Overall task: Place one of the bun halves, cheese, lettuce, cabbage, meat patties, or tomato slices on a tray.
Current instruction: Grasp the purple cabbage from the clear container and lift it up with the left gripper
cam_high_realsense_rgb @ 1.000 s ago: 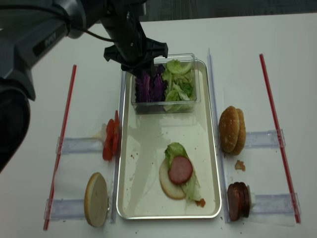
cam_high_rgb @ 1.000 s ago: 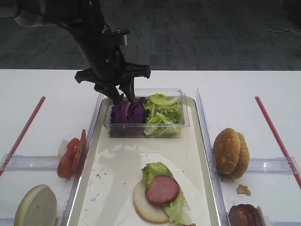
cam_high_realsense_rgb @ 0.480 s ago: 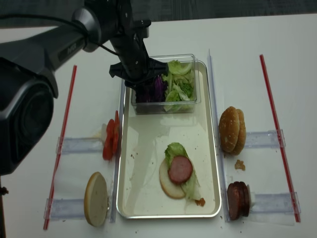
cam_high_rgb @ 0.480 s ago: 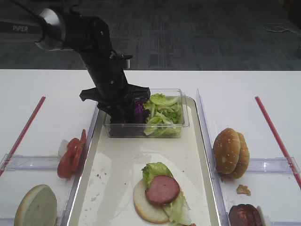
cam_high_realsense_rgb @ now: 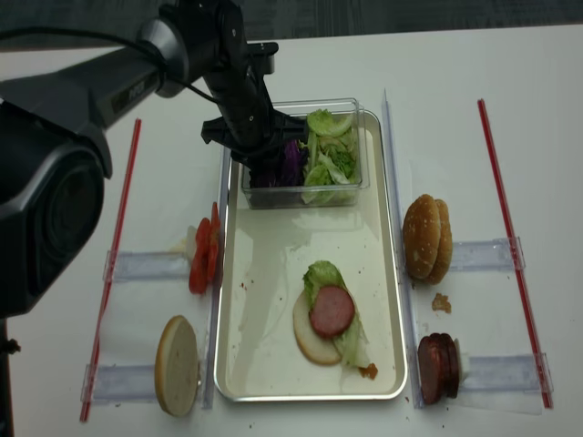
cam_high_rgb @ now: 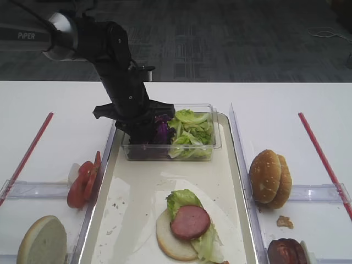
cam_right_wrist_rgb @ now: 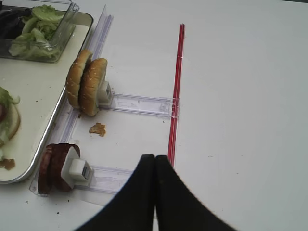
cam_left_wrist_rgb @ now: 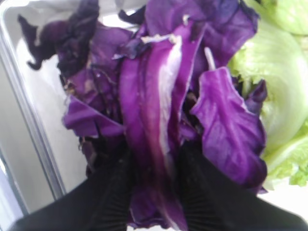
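Left wrist view: left gripper (cam_left_wrist_rgb: 153, 192) pinches cabbage (cam_left_wrist_rgb: 159, 120); right gripper (cam_right_wrist_rgb: 155, 166) closed, empty.

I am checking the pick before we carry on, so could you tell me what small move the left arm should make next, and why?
Probably finish closing the left gripper on the cabbage, then lift. The wrist view shows a purple strip lying between the two fingers, down inside the clear tub, but a firm pinch is not evident. The burger on the tray has lettuce and patty, no cabbage.
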`<state>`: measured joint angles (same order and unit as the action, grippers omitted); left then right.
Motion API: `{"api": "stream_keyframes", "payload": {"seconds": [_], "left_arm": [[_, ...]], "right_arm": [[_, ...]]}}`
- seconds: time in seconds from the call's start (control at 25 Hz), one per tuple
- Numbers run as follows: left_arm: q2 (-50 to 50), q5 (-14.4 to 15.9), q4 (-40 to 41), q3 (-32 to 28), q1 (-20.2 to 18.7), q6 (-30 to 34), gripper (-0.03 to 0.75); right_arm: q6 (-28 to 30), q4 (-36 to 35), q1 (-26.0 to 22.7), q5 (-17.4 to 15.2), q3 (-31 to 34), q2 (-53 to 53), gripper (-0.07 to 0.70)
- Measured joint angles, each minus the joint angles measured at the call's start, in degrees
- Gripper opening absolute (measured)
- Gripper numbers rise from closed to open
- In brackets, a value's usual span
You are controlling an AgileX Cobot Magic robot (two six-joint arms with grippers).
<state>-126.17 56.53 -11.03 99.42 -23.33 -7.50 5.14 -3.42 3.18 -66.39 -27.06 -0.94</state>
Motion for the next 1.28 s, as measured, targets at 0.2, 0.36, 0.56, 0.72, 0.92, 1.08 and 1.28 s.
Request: {"api": "stream_keyframes", "payload": {"seconds": [0.2, 0.36, 0.56, 0.72, 0.92, 1.08, 1.28], "left_arm": [[0.0, 0.0, -0.01, 0.0, 0.0, 0.0, 0.162], [0.0, 0.0, -0.21, 0.09, 0.0, 0.0, 0.091], [0.0, -0.04, -0.42, 0.09, 0.0, 0.0, 0.035], [0.0, -0.04, -0.42, 0.09, 0.0, 0.0, 0.033], [0.0, 0.83, -0.42, 0.81, 0.0, 0.0, 0.029], [-0.3, 5.34, -0.31, 4.04, 0.0, 0.0, 0.026], [-0.3, 11.09, 0.37, 10.21, 0.0, 0.0, 0.026]], "right_arm": [[0.0, 0.0, 0.0, 0.0, 0.0, 0.0, 0.024], [0.0, 0.0, 0.0, 0.0, 0.0, 0.0, 0.024], [0.0, 0.0, 0.0, 0.0, 0.0, 0.0, 0.024], [0.0, 0.0, 0.0, 0.0, 0.0, 0.0, 0.024], [0.0, 0.0, 0.0, 0.0, 0.0, 0.0, 0.023], [0.0, 0.0, 0.0, 0.0, 0.0, 0.0, 0.023], [0.0, 0.0, 0.0, 0.0, 0.0, 0.0, 0.023]]}}
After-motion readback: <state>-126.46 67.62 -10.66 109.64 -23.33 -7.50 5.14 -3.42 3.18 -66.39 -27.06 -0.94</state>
